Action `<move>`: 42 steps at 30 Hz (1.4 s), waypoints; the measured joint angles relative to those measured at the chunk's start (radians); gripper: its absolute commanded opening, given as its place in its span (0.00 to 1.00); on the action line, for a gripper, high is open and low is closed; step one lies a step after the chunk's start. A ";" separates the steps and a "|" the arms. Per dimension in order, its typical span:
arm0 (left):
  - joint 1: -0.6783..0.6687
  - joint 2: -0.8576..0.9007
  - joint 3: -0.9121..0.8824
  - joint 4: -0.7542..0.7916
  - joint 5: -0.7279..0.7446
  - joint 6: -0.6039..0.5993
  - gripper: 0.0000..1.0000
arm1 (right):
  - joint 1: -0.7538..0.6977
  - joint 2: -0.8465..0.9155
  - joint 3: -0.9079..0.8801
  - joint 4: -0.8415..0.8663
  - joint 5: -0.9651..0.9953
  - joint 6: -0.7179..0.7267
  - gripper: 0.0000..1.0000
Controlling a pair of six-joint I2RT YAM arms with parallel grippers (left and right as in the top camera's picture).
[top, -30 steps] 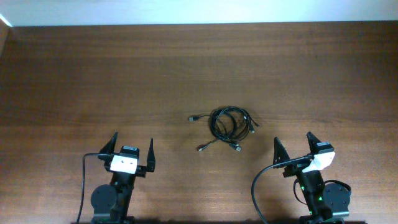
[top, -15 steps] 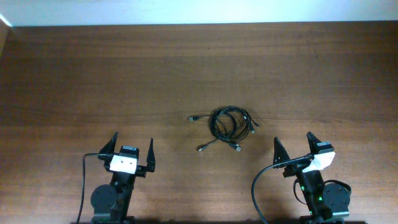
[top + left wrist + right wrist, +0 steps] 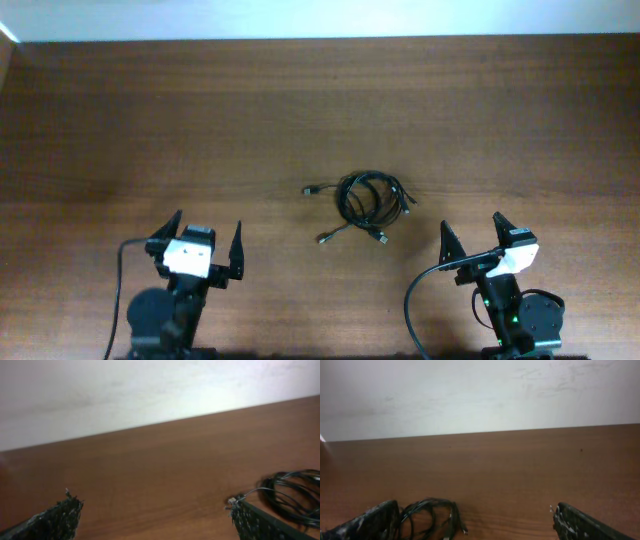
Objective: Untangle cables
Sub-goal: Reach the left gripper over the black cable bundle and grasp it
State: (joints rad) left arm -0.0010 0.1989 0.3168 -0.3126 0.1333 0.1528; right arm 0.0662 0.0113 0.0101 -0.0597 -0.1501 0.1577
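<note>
Currently, your cables [image 3: 368, 205] lie in one tangled coil on the wooden tabletop [image 3: 150, 120], slightly right of centre. Several plug ends stick out on the coil's left and near sides. Your left pincer [image 3: 208, 222] sits at the near left, released, its fingers spread wide. Your right pincer [image 3: 470, 220] sits at the near right, likewise released. Both are well apart from the coil.
</note>
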 measured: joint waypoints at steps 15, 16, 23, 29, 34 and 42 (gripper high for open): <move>-0.017 1.023 0.759 -0.399 0.282 0.156 0.99 | 0.000 0.004 0.000 0.000 0.000 0.000 0.99; -0.034 1.088 0.831 -0.468 0.295 0.182 0.99 | 0.000 0.003 0.000 0.000 0.000 0.000 0.99; -0.205 1.460 1.157 -0.638 0.320 0.270 0.99 | 0.000 0.003 0.000 0.000 0.000 0.000 0.99; -0.328 1.639 1.196 -0.640 0.325 0.275 0.99 | 0.000 0.004 0.000 0.000 0.000 0.000 0.99; -0.356 1.775 1.252 -0.642 0.323 0.274 0.99 | 0.000 0.004 0.000 0.000 0.000 0.000 0.99; -0.454 1.936 1.352 -0.610 0.223 0.269 0.99 | 0.000 0.004 0.000 0.000 0.000 0.000 0.99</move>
State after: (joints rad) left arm -0.4553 2.1353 1.6684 -0.9226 0.3565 0.4221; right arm 0.0666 0.0151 0.0101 -0.0597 -0.1501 0.1577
